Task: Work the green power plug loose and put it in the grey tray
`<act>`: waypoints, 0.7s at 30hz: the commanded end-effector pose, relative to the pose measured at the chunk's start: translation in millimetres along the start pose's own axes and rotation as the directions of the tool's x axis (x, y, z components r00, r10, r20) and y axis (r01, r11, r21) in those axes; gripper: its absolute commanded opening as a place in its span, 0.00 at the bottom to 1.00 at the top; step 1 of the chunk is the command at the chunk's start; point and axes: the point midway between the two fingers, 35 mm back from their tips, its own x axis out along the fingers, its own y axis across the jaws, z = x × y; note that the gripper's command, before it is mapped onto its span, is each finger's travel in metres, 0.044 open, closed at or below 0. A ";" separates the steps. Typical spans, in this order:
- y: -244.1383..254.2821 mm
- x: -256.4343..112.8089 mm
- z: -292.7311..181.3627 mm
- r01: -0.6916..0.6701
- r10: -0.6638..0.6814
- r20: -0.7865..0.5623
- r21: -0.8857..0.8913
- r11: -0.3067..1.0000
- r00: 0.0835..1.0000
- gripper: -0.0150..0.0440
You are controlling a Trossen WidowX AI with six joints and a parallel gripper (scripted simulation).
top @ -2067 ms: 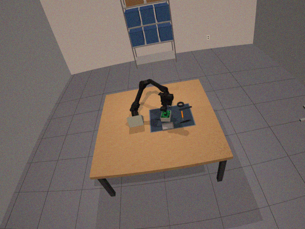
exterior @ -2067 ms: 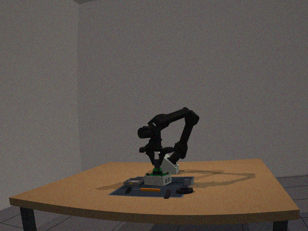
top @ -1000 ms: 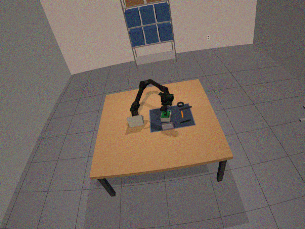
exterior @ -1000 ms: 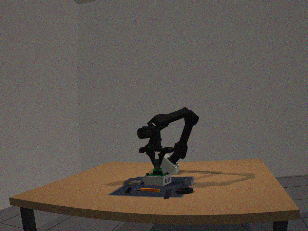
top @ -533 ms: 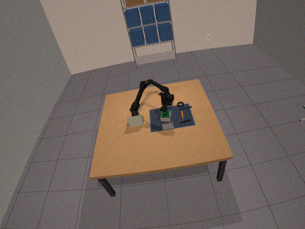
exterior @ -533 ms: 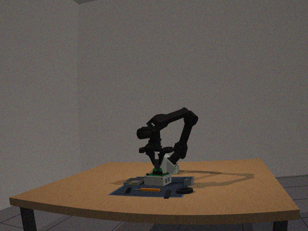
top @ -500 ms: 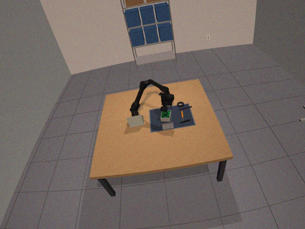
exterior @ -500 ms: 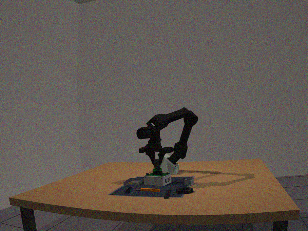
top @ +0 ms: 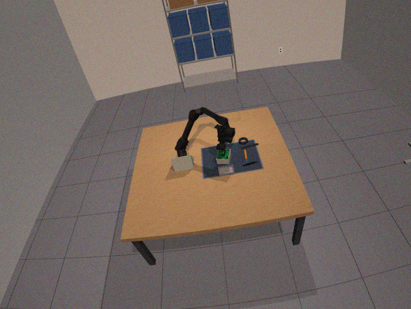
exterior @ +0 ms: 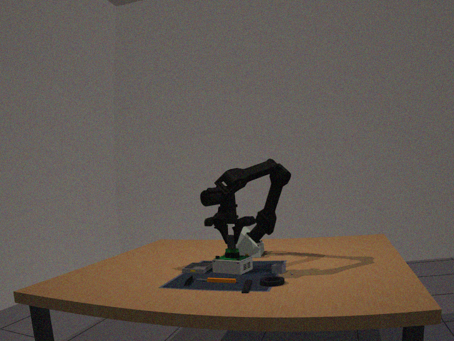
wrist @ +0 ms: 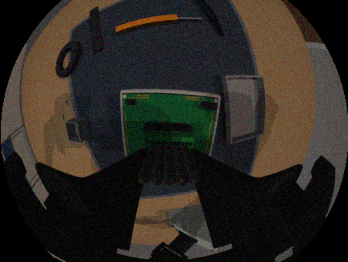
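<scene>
The green plug (exterior: 231, 250) (wrist: 168, 139) sits on the black socket (wrist: 167, 127) of the green circuit board (top: 227, 155) (wrist: 135, 115). Dark wires rise from the plug. My gripper (exterior: 231, 242) (wrist: 168, 155) is shut on the plug's upper part, at the wires, just above the board. The fingers hide part of the plug and the near edge of the board. Any gap between plug and socket is too small to tell. The grey tray (top: 221, 173) (exterior: 201, 270) (wrist: 228, 112) is empty and stands beside the board, on its right in the wrist view.
The blue mat (top: 209, 166) (wrist: 154, 58) also holds an orange-handled tool (exterior: 221, 280) (wrist: 148, 21), a black bar (wrist: 96, 32), a thin black tool (wrist: 212, 19) and a black ring (exterior: 272, 281). A small grey block (exterior: 278, 268) (wrist: 73, 130) stands at the mat's edge, opposite the tray.
</scene>
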 end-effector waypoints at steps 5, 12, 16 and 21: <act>-3.4 -32.1 -3.7 0.012 -0.013 0.040 0.025 1.000 0.999 0.25; -3.4 -37.3 -3.9 0.012 -0.013 0.040 0.025 1.000 0.999 0.25; -3.2 -24.5 -3.4 0.014 -0.015 0.040 0.025 1.000 0.999 0.25; 2.5 -24.2 -3.2 0.080 -0.081 0.038 0.027 0.996 0.996 0.25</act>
